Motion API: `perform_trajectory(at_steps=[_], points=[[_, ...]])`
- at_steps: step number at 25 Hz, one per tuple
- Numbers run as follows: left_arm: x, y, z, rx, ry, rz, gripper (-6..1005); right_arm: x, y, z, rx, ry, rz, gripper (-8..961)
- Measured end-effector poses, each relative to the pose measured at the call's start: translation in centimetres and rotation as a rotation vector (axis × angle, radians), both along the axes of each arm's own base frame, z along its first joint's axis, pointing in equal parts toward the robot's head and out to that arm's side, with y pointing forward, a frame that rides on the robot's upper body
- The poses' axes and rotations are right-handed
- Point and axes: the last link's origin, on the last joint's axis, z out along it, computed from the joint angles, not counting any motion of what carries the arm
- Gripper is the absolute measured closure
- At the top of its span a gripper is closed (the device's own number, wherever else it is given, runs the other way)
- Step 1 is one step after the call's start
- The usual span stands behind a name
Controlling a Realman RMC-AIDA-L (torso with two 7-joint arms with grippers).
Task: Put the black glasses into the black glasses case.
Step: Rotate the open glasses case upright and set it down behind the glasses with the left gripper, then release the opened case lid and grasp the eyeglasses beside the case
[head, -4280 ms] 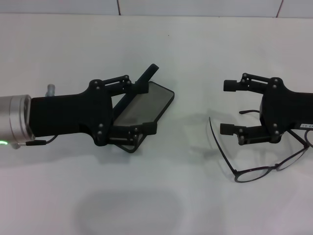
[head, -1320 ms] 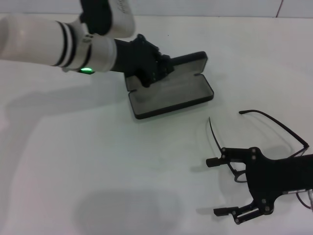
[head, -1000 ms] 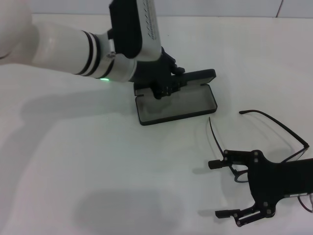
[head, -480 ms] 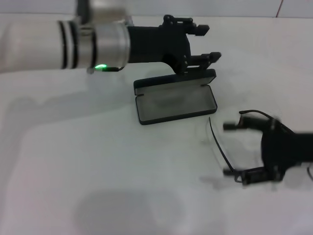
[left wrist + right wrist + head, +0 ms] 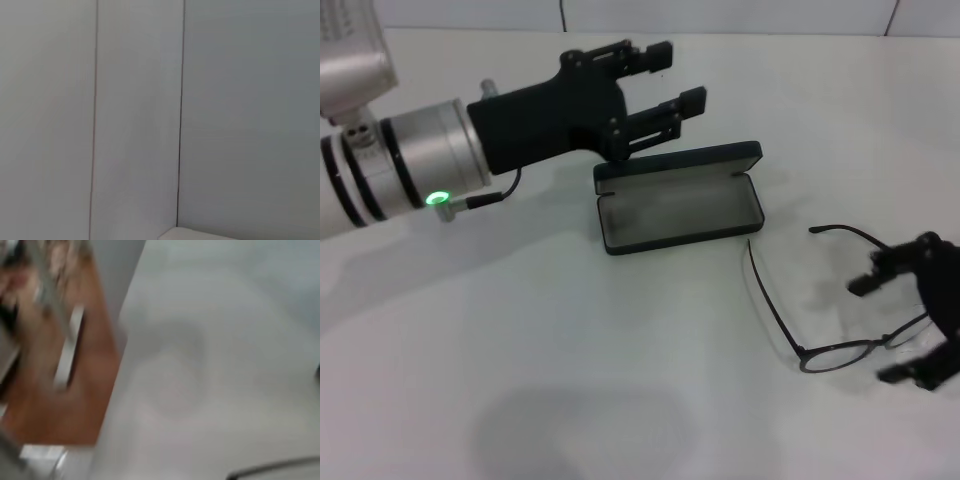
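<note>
The black glasses case [image 5: 680,203] lies open on the white table, grey lining up, its lid standing along the far side. My left gripper [image 5: 675,75] is open and empty, hovering just behind the case's far left corner. The black glasses [image 5: 835,356] lie unfolded on the table to the right of the case, one temple arm [image 5: 767,297] reaching toward it. My right gripper [image 5: 875,330] is open and empty at the right edge, over the right side of the glasses. A thin black line in the blurred right wrist view [image 5: 272,467] may be a temple arm.
The white table [image 5: 570,380] meets a pale wall at the back. The left wrist view shows only wall panels [image 5: 140,120]. The right wrist view shows the table's edge with brown floor [image 5: 60,365] beyond it.
My left gripper has let go of the case lid and drawn back to the left. My right gripper has moved to the right, uncovering the glasses. The case stays open but has turned and moved to the right.
</note>
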Motion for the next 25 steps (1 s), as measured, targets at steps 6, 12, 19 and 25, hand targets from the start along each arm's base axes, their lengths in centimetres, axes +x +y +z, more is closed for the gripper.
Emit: perform_trajectory(at_steps=[6, 12, 19, 25], points=[[-1.9, -0.9, 0.1, -0.007, -0.029, 0.059, 374, -2.1, 1.0, -1.4, -0.043, -0.281, 0.016, 150], [-3.1, -1.3, -0.7, -0.018, -0.020, 0.089, 374, -3.5, 1.3, -3.7, -0.056, -0.396, 0.058, 154], [-3.8, -1.7, -1.0, -0.009, -0.021, 0.103, 373, -3.8, 1.4, -5.5, -0.041, -0.465, 0.121, 173], [-3.9, -1.8, -1.1, -0.008, -0.018, 0.102, 373, -3.5, 1.5, -6.4, -0.025, -0.514, 0.134, 219]])
